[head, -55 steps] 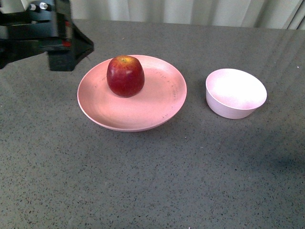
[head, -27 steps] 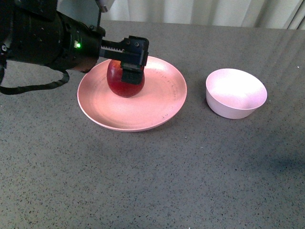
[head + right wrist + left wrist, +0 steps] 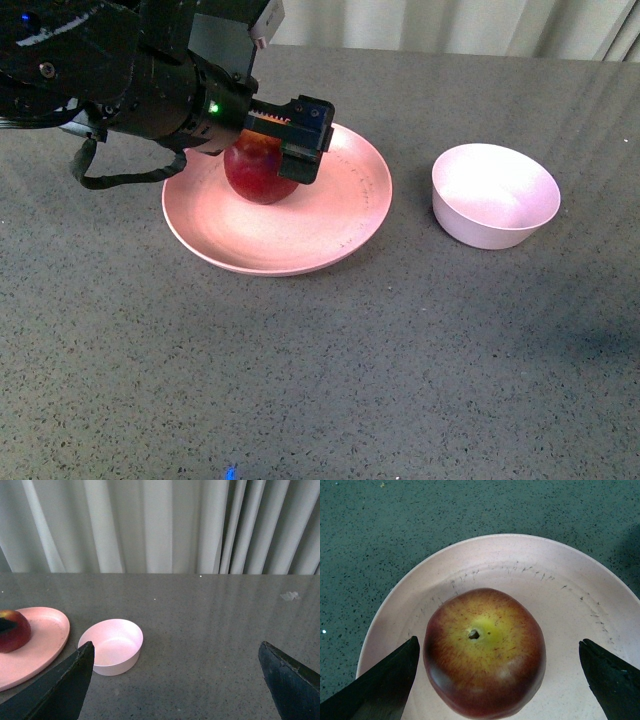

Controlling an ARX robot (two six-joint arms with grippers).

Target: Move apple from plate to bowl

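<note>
The dark-red apple sits on the salmon-pink plate, toward its back left. My left gripper reaches in from the left and hangs open over the apple; one finger covers the apple's right flank. In the left wrist view the apple lies between the two spread fingertips of the left gripper, apart from both, on the plate. The pale bowl stands empty to the right of the plate. My right gripper is open over bare table, with the bowl and plate beyond it.
The dark speckled tabletop stretches in front of both dishes. A pale curtain hangs behind the table's far edge. The left arm's black body and cable fill the upper left of the front view.
The left arm has swung in from the far left over the plate, and over the last half second shifted a little further right, its fingers now astride the apple. Apple, plate and bowl have not moved.
</note>
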